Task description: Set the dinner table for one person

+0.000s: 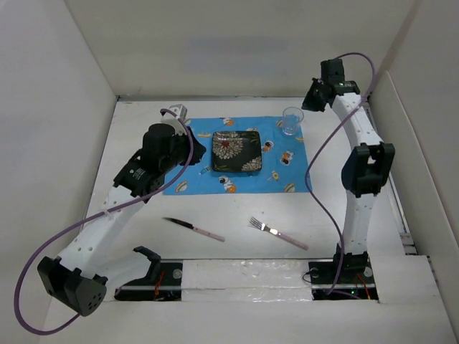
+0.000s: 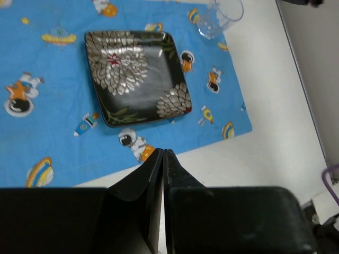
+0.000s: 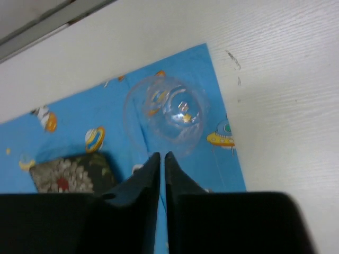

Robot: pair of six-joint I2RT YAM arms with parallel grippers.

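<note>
Right gripper (image 3: 162, 156), closed, partly hides the plate (image 3: 69, 172).

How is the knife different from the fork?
The knife has a dark, plain blade; the fork ends in silvery prongs. The knife lies on the left, the fork on the right. Both have pinkish handles, slant the same way and lie on the bare table, off the blue cloth.
</note>
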